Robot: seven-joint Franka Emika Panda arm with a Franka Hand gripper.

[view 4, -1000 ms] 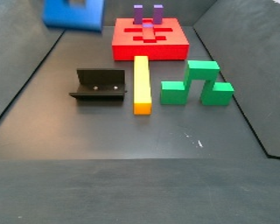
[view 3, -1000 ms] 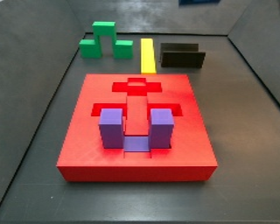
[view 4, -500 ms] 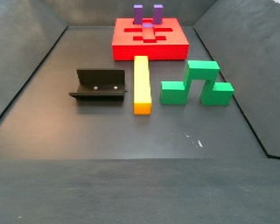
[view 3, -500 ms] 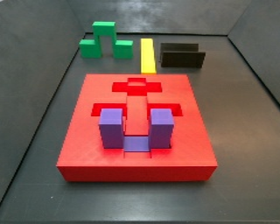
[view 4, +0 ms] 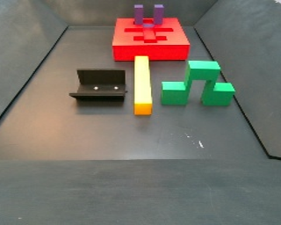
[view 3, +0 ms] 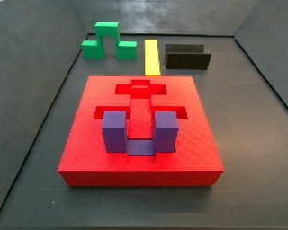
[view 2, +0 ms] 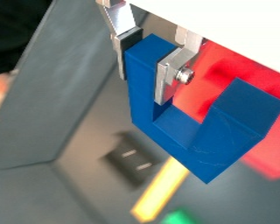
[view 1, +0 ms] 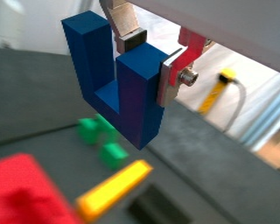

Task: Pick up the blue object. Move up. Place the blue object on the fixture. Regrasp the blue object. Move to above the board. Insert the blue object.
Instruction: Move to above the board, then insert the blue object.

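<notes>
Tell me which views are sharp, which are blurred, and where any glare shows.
Both side views are sharp and evenly lit, with a soft sheen on the dark floor and no gripper in frame. In both wrist views the gripper and the blue object it clamps are fairly crisp, while the board, yellow bar and fixture below are out of focus; a bright washed-out background sits behind in the first wrist view only.

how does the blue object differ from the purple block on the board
The blue object is dark blue and clamped on one prong by the end effector, off the floor; the purple block is lighter and stands in the board, prongs up. Both are U-shaped.
</notes>
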